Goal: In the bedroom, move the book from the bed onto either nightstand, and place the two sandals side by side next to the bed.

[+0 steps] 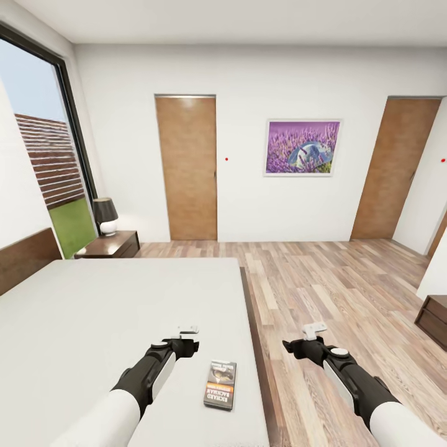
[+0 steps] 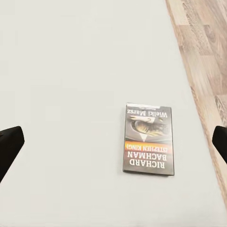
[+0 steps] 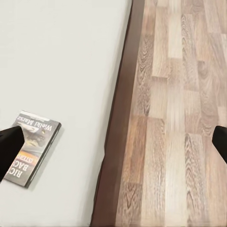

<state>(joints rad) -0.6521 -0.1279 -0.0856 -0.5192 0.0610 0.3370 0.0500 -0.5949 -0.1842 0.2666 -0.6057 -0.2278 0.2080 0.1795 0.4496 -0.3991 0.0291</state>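
The book (image 1: 220, 385) lies flat on the white mattress of the bed (image 1: 93, 323), close to its right edge, cover up with an orange band. My left gripper (image 1: 186, 340) hovers above the mattress just left of the book. In the left wrist view the book (image 2: 148, 140) sits below the open left gripper (image 2: 113, 144), nearer one dark fingertip (image 2: 9, 147). My right gripper (image 1: 308, 343) hangs open over the wood floor beside the bed, and its wrist view catches the book (image 3: 30, 146) at the edge. The nightstand (image 1: 112, 245) stands by the headboard. The sandals are out of view.
A black-shaded lamp (image 1: 105, 215) sits on the nightstand. The bed's dark frame rail (image 3: 118, 142) borders the plank floor (image 1: 335, 292). Two brown doors (image 1: 186, 167) and a lavender picture (image 1: 302, 148) are on the far wall. A dark cabinet (image 1: 433, 320) stands at right.
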